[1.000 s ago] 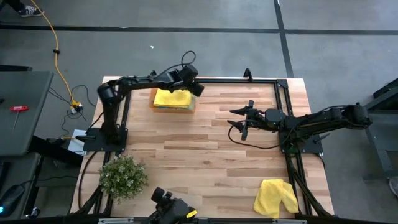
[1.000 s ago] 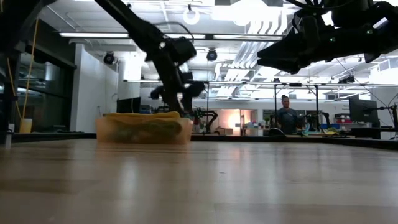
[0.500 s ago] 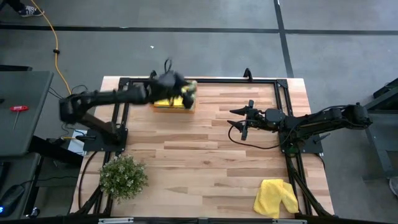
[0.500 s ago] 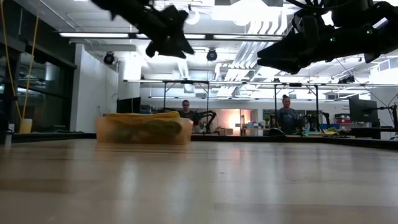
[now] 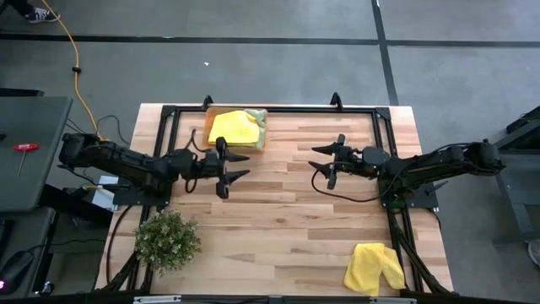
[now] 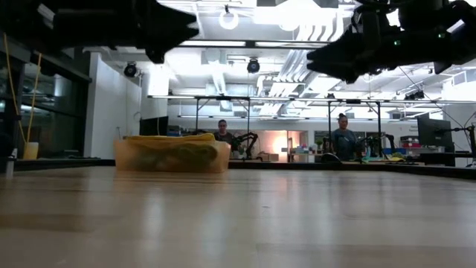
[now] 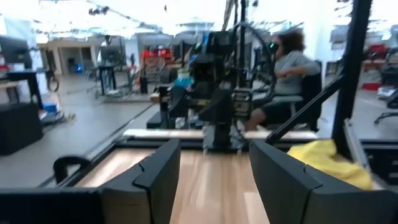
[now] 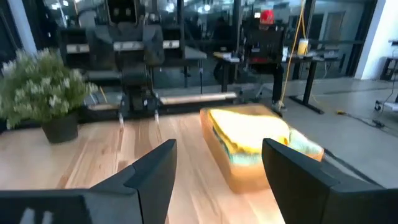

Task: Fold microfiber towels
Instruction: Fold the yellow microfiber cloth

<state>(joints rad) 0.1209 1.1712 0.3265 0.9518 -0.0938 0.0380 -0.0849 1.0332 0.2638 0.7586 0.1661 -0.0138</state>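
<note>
both arms idle over mid surface [image 5: 278, 228]: my left gripper [image 5: 234, 165] and right gripper [image 5: 322, 164] released, holding nothing. folded towels [image 5: 234, 128] stacked in tray [image 5: 210, 145] at far edge; loose yellow towel [image 5: 375, 268] at near right corner. next: right arm reaches toward near edge, pinches one corner, drags it flat. plant [image 5: 167, 240] near left, clear of path

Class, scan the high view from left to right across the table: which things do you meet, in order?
Plant → left pincer → right pincer → loose yellow towel.
</note>
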